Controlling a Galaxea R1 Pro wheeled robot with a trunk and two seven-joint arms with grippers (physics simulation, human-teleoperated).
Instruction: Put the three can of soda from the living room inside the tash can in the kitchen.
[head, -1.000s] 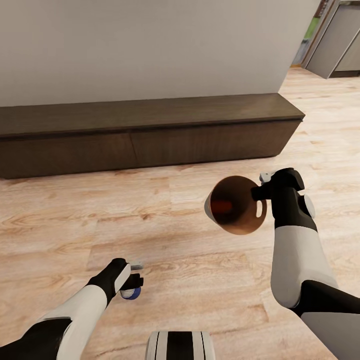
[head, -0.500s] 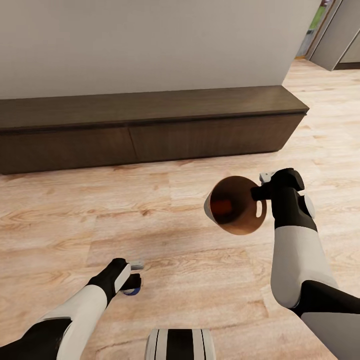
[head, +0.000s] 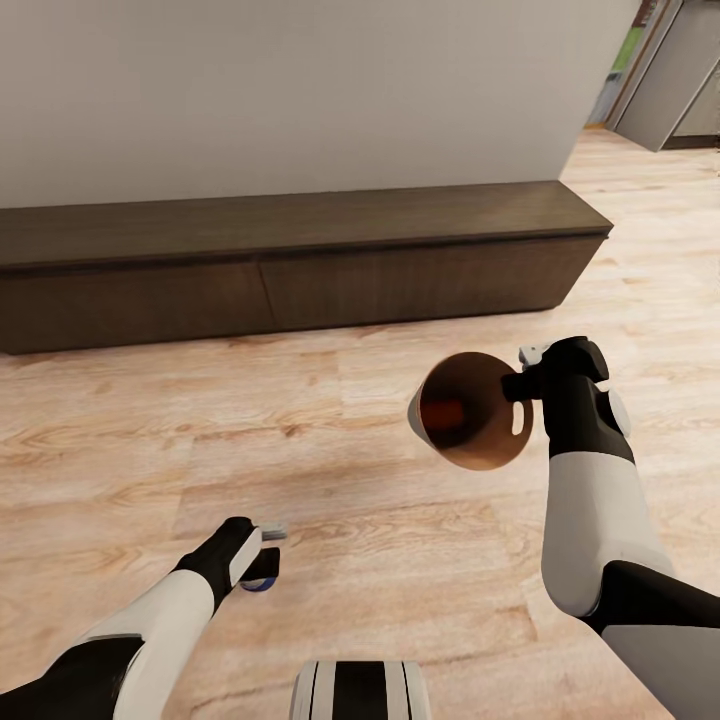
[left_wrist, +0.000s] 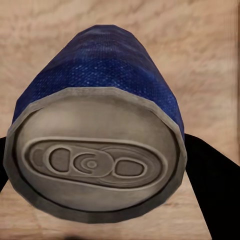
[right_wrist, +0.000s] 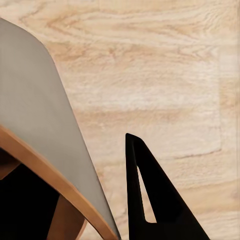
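Long bench (head: 300, 265) runs along the wall (head: 300, 90) ahead, floor (head: 350, 540) stretching before it. Right gripper (head: 522, 385) carries the trash can (head: 470, 410) by its rim, mouth tipped toward the robot, one can (head: 447, 408) lying inside. Low on the left, the left gripper (head: 265, 560) clasps another can of soda (left_wrist: 100, 135) above the floor, well apart from the bin.

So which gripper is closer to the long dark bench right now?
Right. The right gripper, holding the trash can by its rim, sits nearer the long dark bench; the left gripper, clamping the dark blue soda can, is further back.
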